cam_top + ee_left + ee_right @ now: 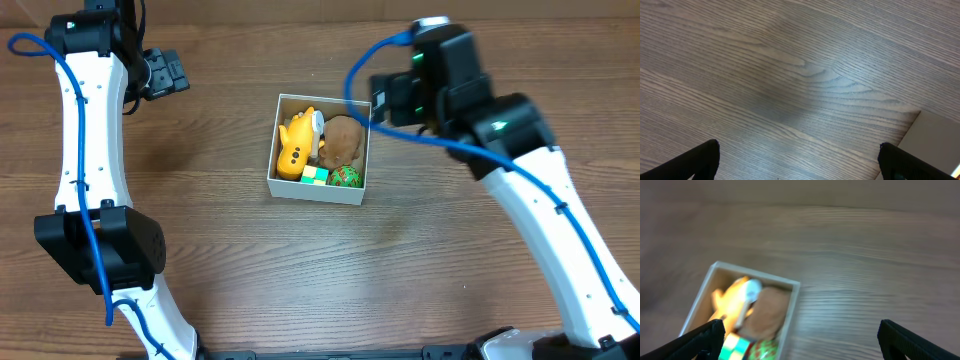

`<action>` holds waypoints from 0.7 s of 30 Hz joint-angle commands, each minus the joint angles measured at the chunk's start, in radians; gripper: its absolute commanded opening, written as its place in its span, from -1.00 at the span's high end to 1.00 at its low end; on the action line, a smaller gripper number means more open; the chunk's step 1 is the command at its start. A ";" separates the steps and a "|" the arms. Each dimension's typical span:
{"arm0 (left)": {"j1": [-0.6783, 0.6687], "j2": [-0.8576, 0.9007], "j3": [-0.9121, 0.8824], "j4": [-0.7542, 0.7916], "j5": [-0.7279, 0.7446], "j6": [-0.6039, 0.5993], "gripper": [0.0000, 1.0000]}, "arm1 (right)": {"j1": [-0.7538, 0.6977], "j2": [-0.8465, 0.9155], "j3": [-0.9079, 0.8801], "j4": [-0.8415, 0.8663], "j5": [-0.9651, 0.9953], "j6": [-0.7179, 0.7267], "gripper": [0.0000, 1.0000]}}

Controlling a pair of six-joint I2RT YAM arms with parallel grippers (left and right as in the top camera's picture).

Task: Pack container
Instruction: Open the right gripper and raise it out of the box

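The container, a square shallow box with white walls, sits at the table's middle. It holds a yellow toy, a brown round toy, a green ball and a green-and-white cube. In the right wrist view the container is blurred at lower left. My right gripper is open and empty, above the table just right of the box. My left gripper is open and empty over bare wood at the far left, well apart from the box.
The table is brown wood grain. A pale flat edge shows at the lower right of the left wrist view. The left arm runs down the left side and the right arm down the right side.
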 commanded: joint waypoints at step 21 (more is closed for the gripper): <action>-0.001 0.005 0.019 0.001 -0.001 0.000 -1.00 | -0.134 -0.026 0.015 -0.002 0.036 0.049 -1.00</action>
